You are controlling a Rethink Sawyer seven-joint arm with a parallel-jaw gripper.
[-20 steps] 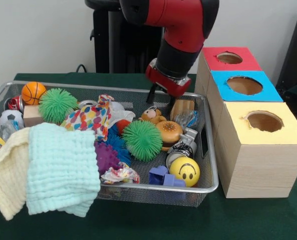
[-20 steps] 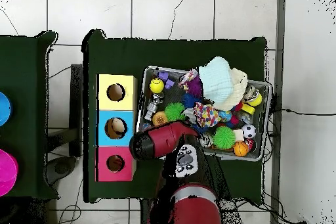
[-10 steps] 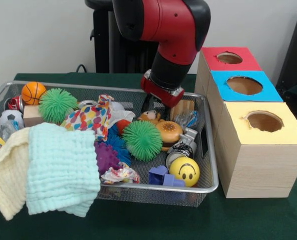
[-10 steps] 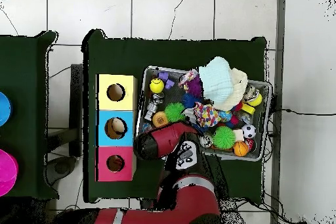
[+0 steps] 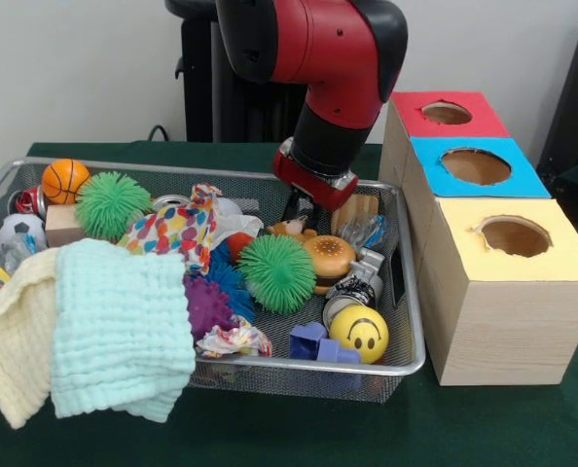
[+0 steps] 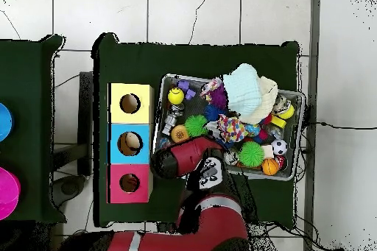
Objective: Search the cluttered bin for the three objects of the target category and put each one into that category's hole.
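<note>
The silver wire-mesh bin (image 5: 308,366) is full of toys; it also shows in the overhead view (image 6: 297,95). A small tan plush animal (image 5: 287,230) lies at the bin's back, between a green spiky ball (image 5: 276,273) and a toy burger (image 5: 330,257). My gripper (image 5: 300,210) is down in the bin, right over this plush and partly hiding it. In the overhead view the red arm (image 6: 184,158) covers the gripper. The red-topped hole (image 5: 447,113) is on the farthest box; it also shows in the overhead view (image 6: 129,183). No striped orange tiger shows.
Blue-topped hole (image 5: 476,166) and yellow-topped hole (image 5: 515,236) stand in the same row. A tan thing lies in the blue hole (image 6: 131,143). A mint cloth (image 5: 124,331) drapes over the bin's front left. A smiley ball (image 5: 359,333), patterned cloth knot (image 5: 177,231) and mini basketball (image 5: 65,180) fill the bin.
The arm has swung a little to the left and dropped lower, bringing the gripper from above the bin's back rim down onto the tan plush.
</note>
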